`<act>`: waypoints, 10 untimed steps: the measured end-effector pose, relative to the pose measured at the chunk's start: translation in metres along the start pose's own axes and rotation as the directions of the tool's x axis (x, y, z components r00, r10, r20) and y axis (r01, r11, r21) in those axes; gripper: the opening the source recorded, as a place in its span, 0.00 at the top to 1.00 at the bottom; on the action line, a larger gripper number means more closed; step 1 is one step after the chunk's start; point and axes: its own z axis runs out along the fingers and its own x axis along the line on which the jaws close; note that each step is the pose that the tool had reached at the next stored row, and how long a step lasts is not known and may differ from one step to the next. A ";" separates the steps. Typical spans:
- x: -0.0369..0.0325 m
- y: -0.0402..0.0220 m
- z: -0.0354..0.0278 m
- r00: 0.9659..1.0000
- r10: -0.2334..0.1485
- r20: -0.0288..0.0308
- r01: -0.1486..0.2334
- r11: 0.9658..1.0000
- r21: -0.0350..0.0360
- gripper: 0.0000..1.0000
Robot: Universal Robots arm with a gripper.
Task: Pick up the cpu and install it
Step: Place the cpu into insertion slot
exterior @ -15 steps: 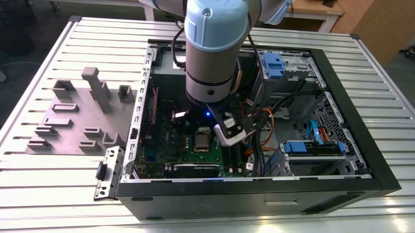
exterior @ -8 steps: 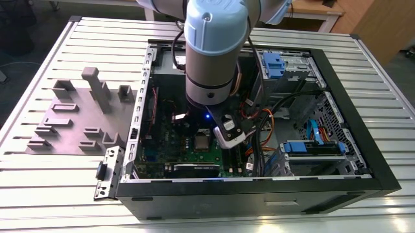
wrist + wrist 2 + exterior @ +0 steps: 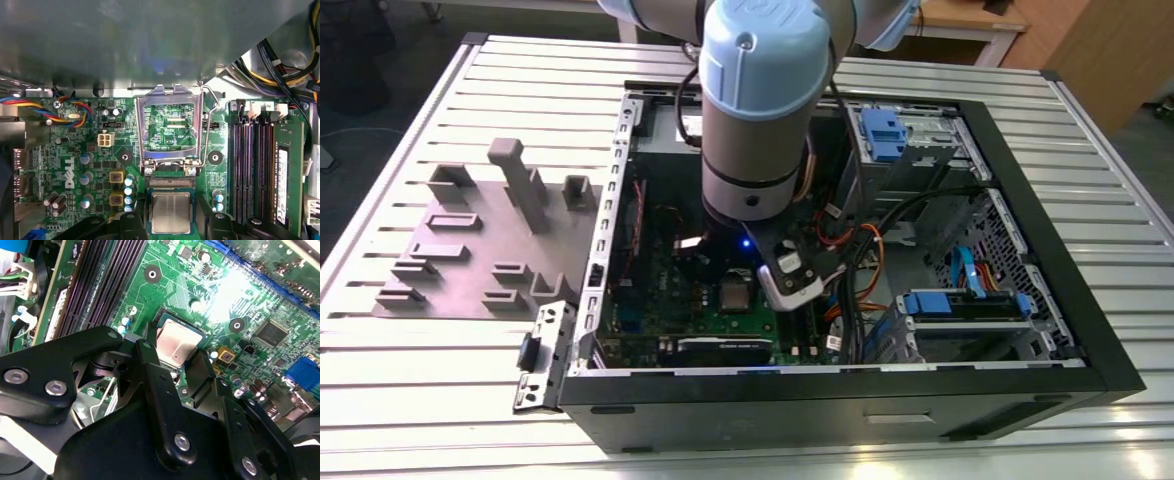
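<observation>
Gripper (image 3: 173, 352) low over the board, my jaws gripping the cpu (image 3: 171, 212); cpu held just over its socket (image 3: 148, 212), load frame (image 3: 170, 96) hinged open; seating step, I judge; whatever follows needs a straight, untilted move.

dull metal cpu (image 3: 171, 213), matt black hand (image 3: 173, 353)

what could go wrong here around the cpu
1. The cpu is gripped just above the socket with the load plate open, and the gripper sits right over it; a sideways drift could skew the chip.
2. In the exterior view, cables hang beside the arm and might snag.
</observation>
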 end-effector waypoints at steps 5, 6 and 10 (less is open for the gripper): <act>0.0000 0.0005 0.0018 1.000 0.001 0.000 -0.001 1.000 -0.004 0.53; 0.0001 0.0006 0.0021 1.000 0.001 0.000 -0.001 1.000 -0.007 0.53; 0.0000 0.0010 0.0036 1.000 0.001 0.000 -0.001 1.000 -0.012 0.53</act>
